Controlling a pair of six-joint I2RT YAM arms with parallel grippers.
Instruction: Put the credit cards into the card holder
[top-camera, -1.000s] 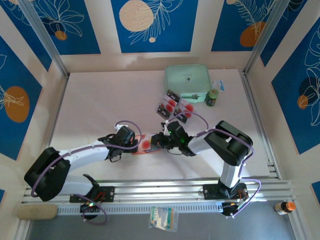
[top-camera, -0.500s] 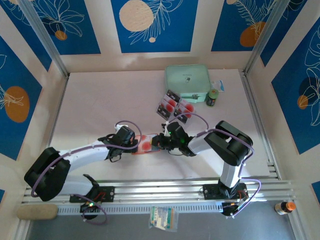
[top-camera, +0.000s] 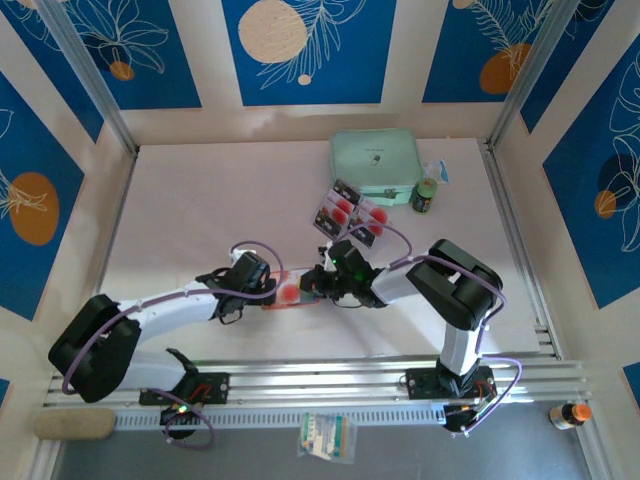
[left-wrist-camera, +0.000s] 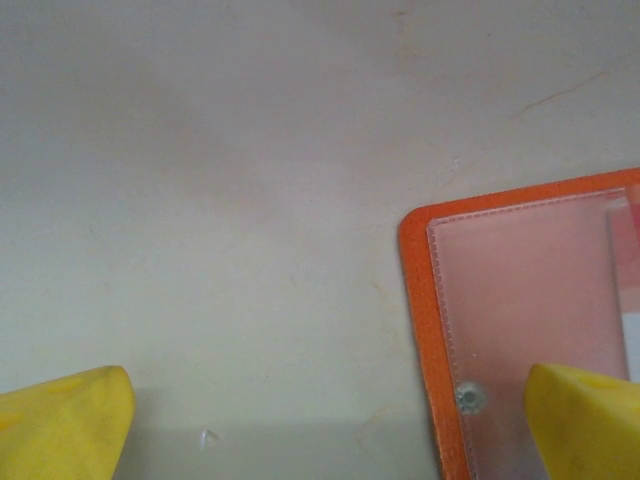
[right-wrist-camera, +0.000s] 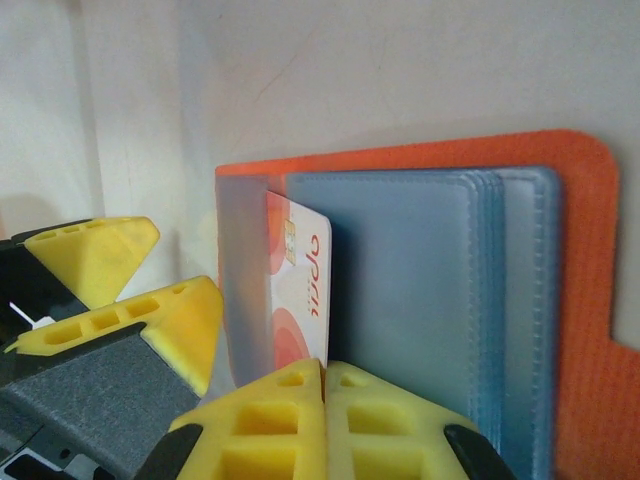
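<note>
Over the last second the right arm's wrist has crept slightly toward ten o'clock, its elbow trailing toward nine, nudging the right gripper (right-wrist-camera: 325, 378) and its pinched credit card (right-wrist-camera: 300, 285) further over the card holder (right-wrist-camera: 585, 330).

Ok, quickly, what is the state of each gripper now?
Left gripper: open.
Right gripper: shut on a card.

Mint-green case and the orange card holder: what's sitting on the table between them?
The red-dotted credit cards lie between the mint-green case and the card holder, with the right gripper right at the holder. The top external view shows this.
</note>
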